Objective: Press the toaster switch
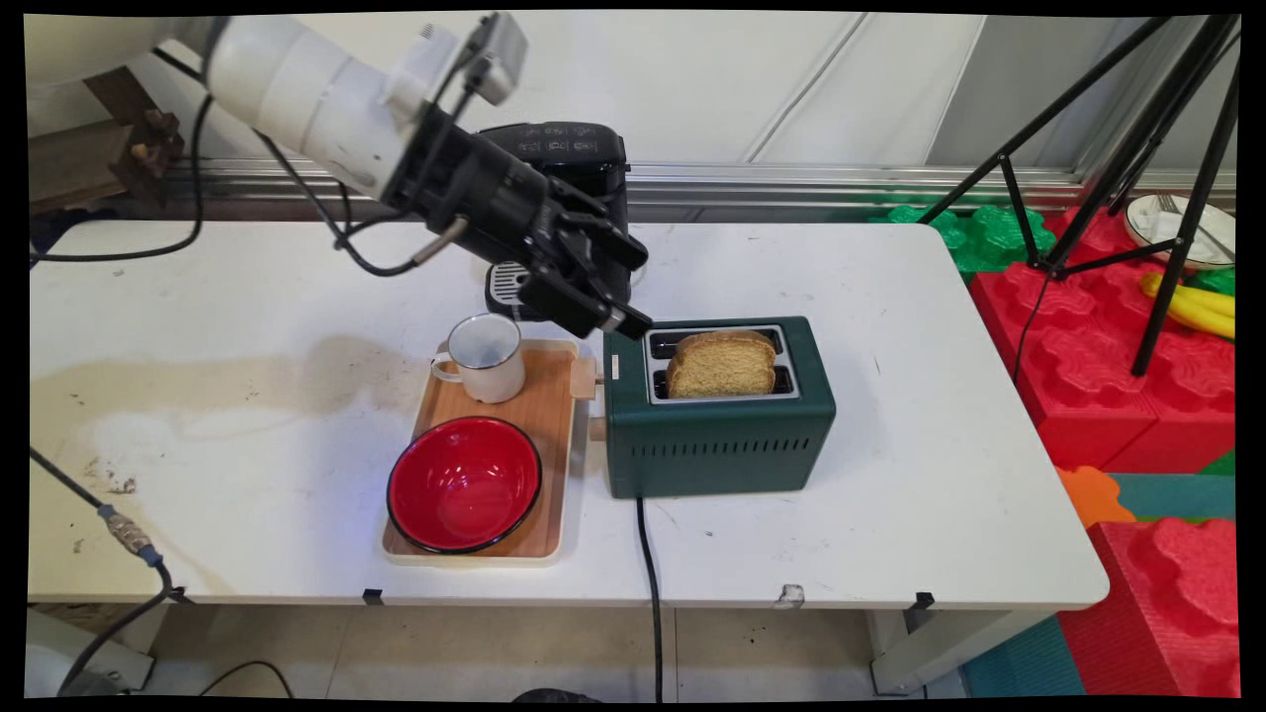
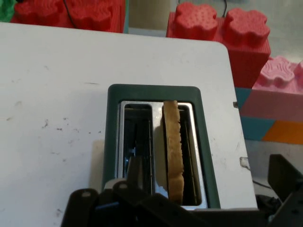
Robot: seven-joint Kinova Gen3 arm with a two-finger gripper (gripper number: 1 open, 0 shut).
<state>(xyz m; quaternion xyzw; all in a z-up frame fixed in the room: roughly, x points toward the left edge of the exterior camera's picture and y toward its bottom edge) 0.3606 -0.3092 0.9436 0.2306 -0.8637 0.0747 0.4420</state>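
A dark green two-slot toaster (image 1: pixel 717 435) stands mid-table with a slice of browned toast (image 1: pixel 720 364) standing up out of its near slot. My gripper (image 1: pixel 641 290) hovers open just above the toaster's left end, close to its wooden side lever (image 1: pixel 584 379), and holds nothing. In the hand view the toaster (image 2: pixel 111 137) lies straight below. The toast (image 2: pixel 173 146) stands in the right-hand slot and the other slot is empty.
Left of the toaster a wooden tray (image 1: pixel 556 425) carries a white enamel mug (image 1: pixel 487 358) and a red bowl (image 1: pixel 463 485). A black coffee machine (image 1: pixel 579 158) stands behind my hand. The toaster's cable (image 1: pixel 648 574) runs off the front edge. Red foam blocks (image 1: pixel 1098 336) and a tripod (image 1: pixel 1118 148) stand to the right.
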